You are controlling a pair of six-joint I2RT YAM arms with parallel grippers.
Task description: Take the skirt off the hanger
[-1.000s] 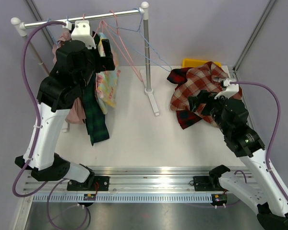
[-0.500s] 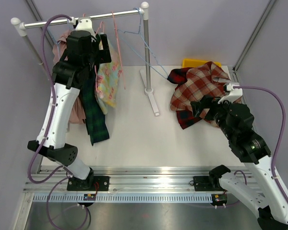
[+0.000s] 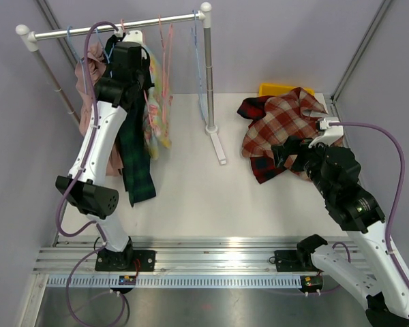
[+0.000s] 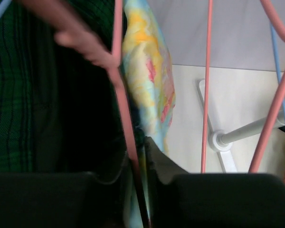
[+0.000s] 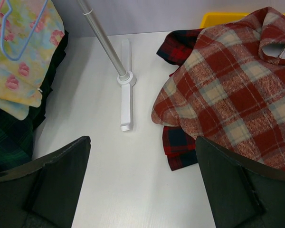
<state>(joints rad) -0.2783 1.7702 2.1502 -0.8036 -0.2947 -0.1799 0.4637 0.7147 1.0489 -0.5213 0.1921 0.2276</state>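
A pastel floral skirt (image 3: 158, 119) hangs from the rail (image 3: 61, 30) at the back left, next to a dark green plaid garment (image 3: 136, 163). My left gripper (image 3: 143, 73) is up by the rail. In the left wrist view it (image 4: 141, 142) is shut on a pink hanger wire (image 4: 125, 128), with an edge of the floral skirt (image 4: 145, 71) pinched beside the wire. My right gripper (image 5: 142, 175) hangs open in front of and above a red plaid pile, nothing between its fingers.
A pink garment (image 3: 88, 88) hangs at the rail's left end. Empty pink (image 4: 207, 85) and blue (image 3: 196, 61) hangers dangle near the rack post (image 3: 207, 75), whose white foot (image 3: 217, 143) lies on the table. A yellow bin (image 3: 276, 88) sits behind the plaid pile (image 3: 283, 126).
My left arm has come down and reached back to the rail, and its gripper has gone from open to shut on the pink hanger. The hangers swung upright. The right arm barely moved.
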